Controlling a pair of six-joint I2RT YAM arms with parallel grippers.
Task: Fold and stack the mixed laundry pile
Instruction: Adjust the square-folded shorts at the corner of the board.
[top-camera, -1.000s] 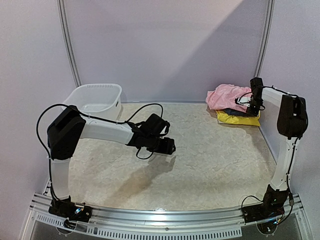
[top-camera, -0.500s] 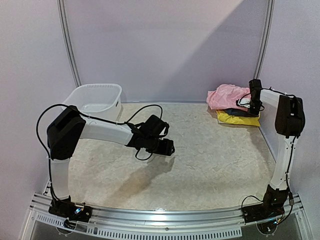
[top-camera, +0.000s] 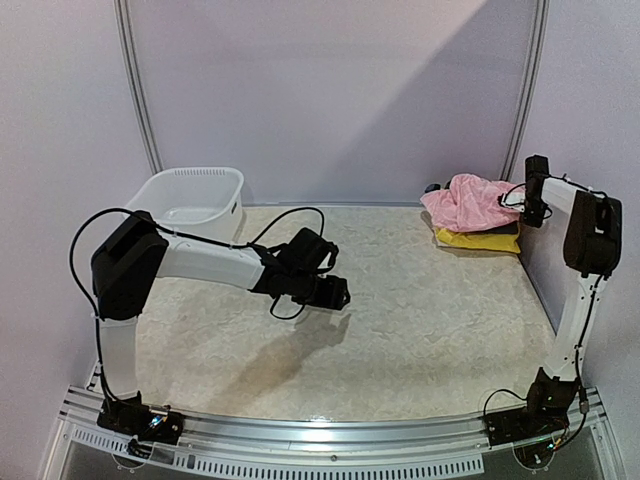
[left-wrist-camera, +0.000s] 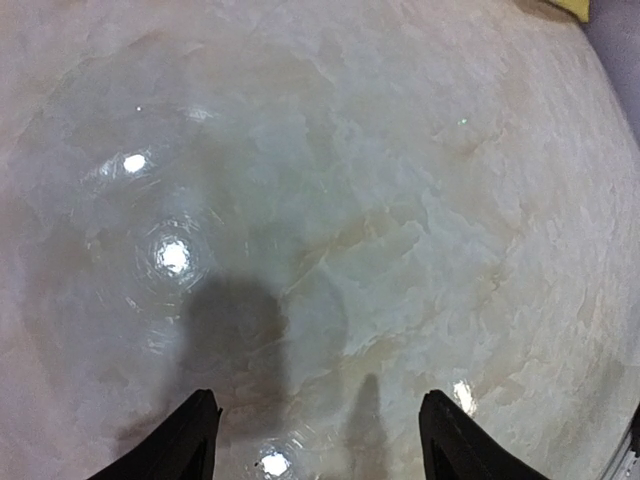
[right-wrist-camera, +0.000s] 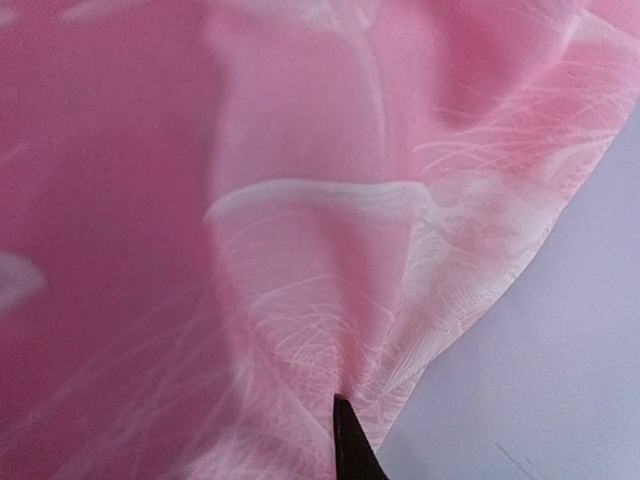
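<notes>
The laundry pile sits at the table's far right. The pink crinkly garment (top-camera: 467, 199) is lifted and drapes over a dark navy garment (top-camera: 492, 228) and a yellow one (top-camera: 478, 242). My right gripper (top-camera: 522, 198) is shut on the pink garment's edge; the right wrist view is filled with pink cloth (right-wrist-camera: 250, 230) pinched at one dark fingertip (right-wrist-camera: 352, 445). My left gripper (top-camera: 340, 292) hovers open and empty over the bare table centre; its two dark fingertips (left-wrist-camera: 185, 440) stand wide apart above the marbled surface.
A white slotted plastic basket (top-camera: 195, 198) stands at the far left by the back wall. The right wall and a metal frame post (top-camera: 527, 80) are close behind the pile. The marbled tabletop (top-camera: 400, 330) spreads between the arms.
My right gripper rose and moved right toward the wall, pulling the pink garment up and rightward over the pile. The left arm barely moved.
</notes>
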